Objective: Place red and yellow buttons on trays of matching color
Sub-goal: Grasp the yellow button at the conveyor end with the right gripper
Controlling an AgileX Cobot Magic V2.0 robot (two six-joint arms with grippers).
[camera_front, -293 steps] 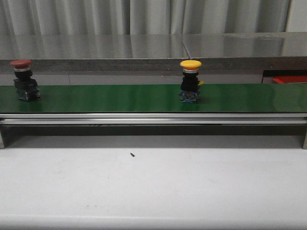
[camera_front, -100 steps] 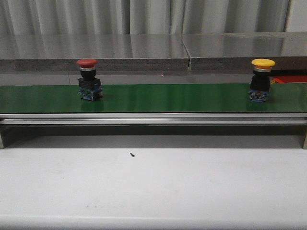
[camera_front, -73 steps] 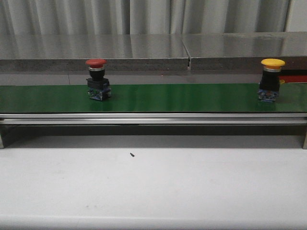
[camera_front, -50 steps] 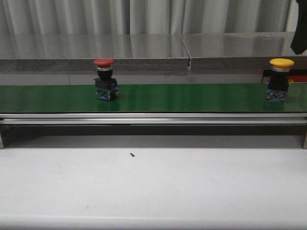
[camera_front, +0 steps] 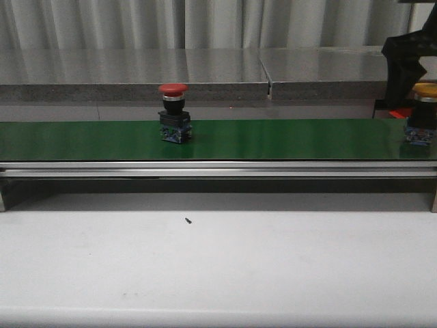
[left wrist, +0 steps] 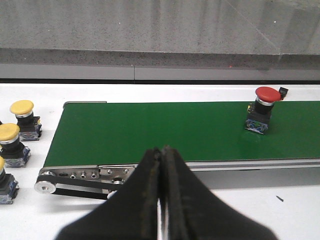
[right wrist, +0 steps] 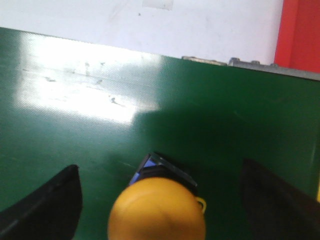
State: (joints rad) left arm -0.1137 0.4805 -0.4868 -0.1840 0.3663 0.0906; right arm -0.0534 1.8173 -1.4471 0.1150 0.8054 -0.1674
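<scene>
No readable text, label, brand, number or sign in any view.

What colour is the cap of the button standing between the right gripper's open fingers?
Yellow. The button shows best in the right wrist view.

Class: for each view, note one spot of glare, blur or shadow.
Front view: the stone shelf mirrors the curtains. Left wrist view: sharp, though the left tool looks soft up close. Right wrist view: white glare on the belt; the yellow button is blurred.
</scene>
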